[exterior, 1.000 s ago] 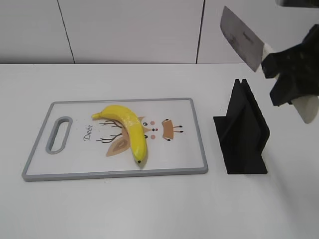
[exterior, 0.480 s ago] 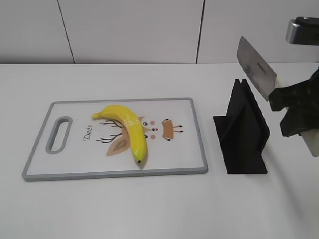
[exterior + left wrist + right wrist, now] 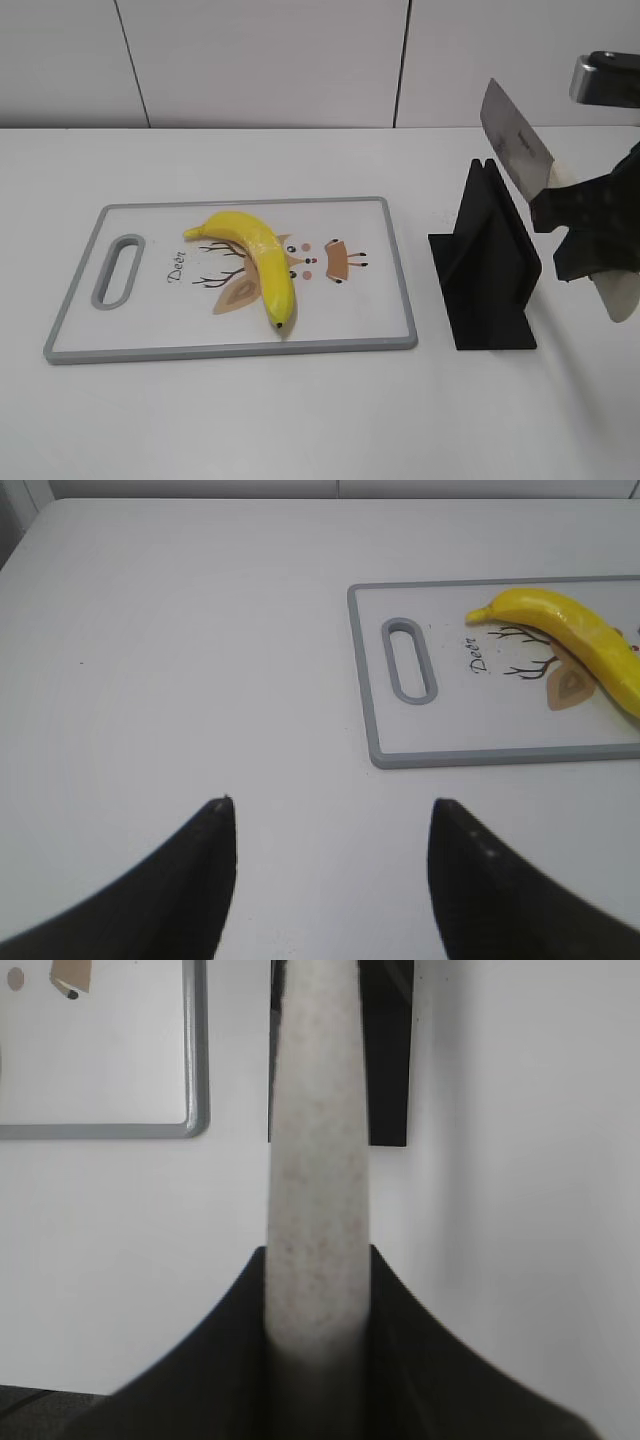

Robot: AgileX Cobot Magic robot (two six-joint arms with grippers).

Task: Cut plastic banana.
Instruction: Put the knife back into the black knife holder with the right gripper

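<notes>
Lying: plastic banana, glossy yellow, curved, dark tip, uncut, centre-left on cutting board.
Knife: held upper right, handle pinched by right gripper.
Knife stand: black, right of board.
Left gripper: jaws spread, nothing held.

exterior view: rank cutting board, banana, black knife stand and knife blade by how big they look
1. cutting board
2. black knife stand
3. plastic banana
4. knife blade, though it is seen at an angle, so its rank against the banana is unsure.
</notes>
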